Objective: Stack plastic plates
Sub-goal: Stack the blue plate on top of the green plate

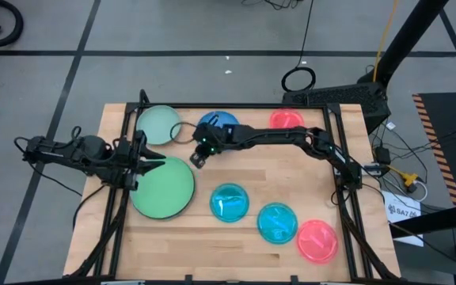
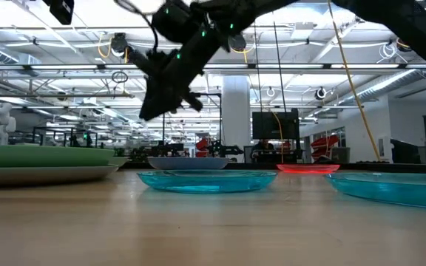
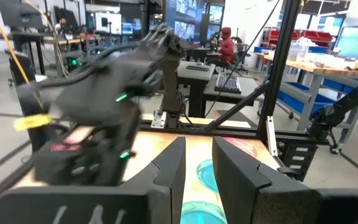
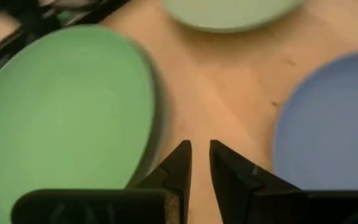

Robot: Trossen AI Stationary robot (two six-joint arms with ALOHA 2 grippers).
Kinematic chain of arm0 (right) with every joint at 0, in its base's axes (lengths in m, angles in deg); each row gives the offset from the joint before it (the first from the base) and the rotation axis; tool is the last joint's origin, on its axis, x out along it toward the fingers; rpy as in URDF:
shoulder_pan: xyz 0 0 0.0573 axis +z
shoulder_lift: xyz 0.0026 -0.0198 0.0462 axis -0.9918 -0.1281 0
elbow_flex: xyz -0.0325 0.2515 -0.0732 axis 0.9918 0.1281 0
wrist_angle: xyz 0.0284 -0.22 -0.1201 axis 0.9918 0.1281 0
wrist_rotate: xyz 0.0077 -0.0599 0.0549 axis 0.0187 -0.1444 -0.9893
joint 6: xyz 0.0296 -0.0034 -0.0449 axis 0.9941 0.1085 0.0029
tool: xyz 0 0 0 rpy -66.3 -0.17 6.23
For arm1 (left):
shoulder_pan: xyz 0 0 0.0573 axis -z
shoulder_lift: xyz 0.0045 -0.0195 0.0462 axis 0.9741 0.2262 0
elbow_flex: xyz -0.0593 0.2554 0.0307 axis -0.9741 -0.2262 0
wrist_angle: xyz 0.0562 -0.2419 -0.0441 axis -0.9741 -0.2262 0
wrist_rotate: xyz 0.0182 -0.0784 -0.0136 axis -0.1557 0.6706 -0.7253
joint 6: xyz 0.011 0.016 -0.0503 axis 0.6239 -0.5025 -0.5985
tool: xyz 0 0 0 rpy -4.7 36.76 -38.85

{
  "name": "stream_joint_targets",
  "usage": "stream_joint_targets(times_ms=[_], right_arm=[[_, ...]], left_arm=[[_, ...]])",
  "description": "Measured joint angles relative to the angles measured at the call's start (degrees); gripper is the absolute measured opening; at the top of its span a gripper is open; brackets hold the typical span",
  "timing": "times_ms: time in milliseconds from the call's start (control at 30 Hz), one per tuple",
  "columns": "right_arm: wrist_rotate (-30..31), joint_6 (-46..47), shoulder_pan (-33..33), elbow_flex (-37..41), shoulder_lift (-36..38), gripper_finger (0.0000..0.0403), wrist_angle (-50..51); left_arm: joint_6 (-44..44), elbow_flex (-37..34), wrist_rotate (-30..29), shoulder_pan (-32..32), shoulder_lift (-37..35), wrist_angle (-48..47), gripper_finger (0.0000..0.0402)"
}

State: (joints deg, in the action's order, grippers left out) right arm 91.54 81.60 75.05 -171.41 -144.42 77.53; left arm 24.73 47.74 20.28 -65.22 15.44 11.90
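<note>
The large green plate (image 1: 167,188) lies on the large grey plate, whose rim (image 4: 161,118) shows beneath it, at the table's left. The pale green plate (image 1: 158,125) and the blue plate (image 1: 222,124) lie at the far edge. Two cyan plates (image 1: 229,202) (image 1: 277,222) sit near the middle. One pink plate (image 1: 286,119) is far right, the other (image 1: 317,240) near right. My right gripper (image 4: 201,149) hangs in the air between the green and blue plates, empty, its fingers almost together. My left gripper (image 1: 155,161) waits over the green plate's left edge, also nearly shut.
A dark metal frame (image 1: 335,150) borders the wooden table (image 1: 212,237) on its left, right and far sides. Bare wood shows along the near edge and between the green and blue plates (image 4: 229,87). People and workbenches are in the room beyond.
</note>
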Motion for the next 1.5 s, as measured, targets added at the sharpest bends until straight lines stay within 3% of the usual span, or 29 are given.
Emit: stream_joint_targets(times_ms=[133, 367, 567, 700, 833, 1000, 1100, 1267, 1500], right_arm=[[4.7, -4.94, 3.8, 0.02, 1.05, 0.0054, 6.06], [20.4, -5.74, 9.52, 0.72, 5.69, 0.0054, 21.49], [23.08, -5.87, 11.93, 10.46, 13.88, 0.0054, 25.76], [22.94, -10.8, 12.99, 22.78, 22.03, 0.0054, 18.31], [22.84, -16.82, 13.08, 37.0, 31.33, 0.0054, 2.11], [22.82, -25.31, 11.44, 51.14, 41.75, 0.0054, -14.72], [22.97, -27.61, 10.45, 56.24, 47.55, 0.0054, -20.18], [22.55, -33.85, 10.18, 63.26, 54.4, 0.0054, -28.01], [22.55, -42.88, 10.13, 66.22, 59.26, 0.0054, -32.85]], left_arm=[[-2.96, 0.0, -0.08, 0.02, 0.57, -2.16, 0.0086], [-7.91, 0.0, -1.71, 0.02, 3.53, -7.32, 0.0085], [-11.24, 0.0, -4.05, -0.01, 8.57, -7.53, 0.0086], [-13.09, 0.0, -4.26, -0.03, 11.81, -7.16, 0.0085], [-15.38, 0.0, -5.67, -0.07, 14.65, -5.45, 0.0085], [-19.29, 0.0, -13.66, -0.14, 18.46, -4.91, 0.0085], [-20.88, 0.0, -16.81, -1.29, 21.4, -4.99, 0.0086], [-21.18, 0.0, -16.48, -5.81, 26.46, -5.28, 0.0085], [-21.03, 0.94, -9.83, -15.41, 30.08, -7.0, 0.0085]])
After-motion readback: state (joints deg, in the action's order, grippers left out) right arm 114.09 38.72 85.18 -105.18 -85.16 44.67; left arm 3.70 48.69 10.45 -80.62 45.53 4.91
